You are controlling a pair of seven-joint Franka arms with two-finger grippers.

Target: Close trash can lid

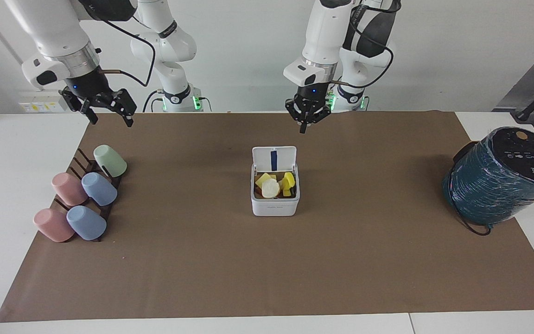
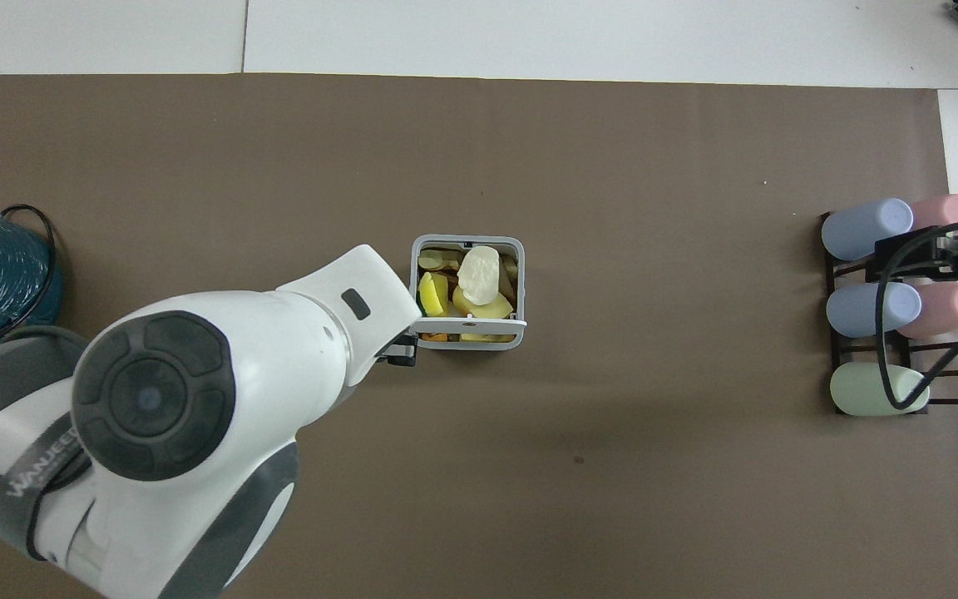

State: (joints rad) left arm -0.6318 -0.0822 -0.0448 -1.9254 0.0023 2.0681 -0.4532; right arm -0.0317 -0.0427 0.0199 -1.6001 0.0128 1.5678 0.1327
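The trash can (image 1: pixel 275 205) is a small white cube in the middle of the brown mat, holding yellow and cream scraps. Its lid (image 1: pixel 274 159) stands upright on the edge nearer the robots, with the blue strip showing. From overhead the trash can (image 2: pixel 413 287) is open and the lid (image 2: pixel 471 320) shows edge-on. My left gripper (image 1: pixel 306 122) hangs in the air over the mat beside the lid, apart from it. Overhead, the left arm's body hides most of it (image 2: pixel 400 353). My right gripper (image 1: pixel 112 121) waits open and empty above the cup rack (image 2: pixel 945 256).
Several pastel cups (image 1: pixel 85 197) lie on a dark rack toward the right arm's end. A large teal wrapped cylinder (image 1: pixel 499 176) with a black cable stands toward the left arm's end. The brown mat (image 1: pixel 267 269) covers the table.
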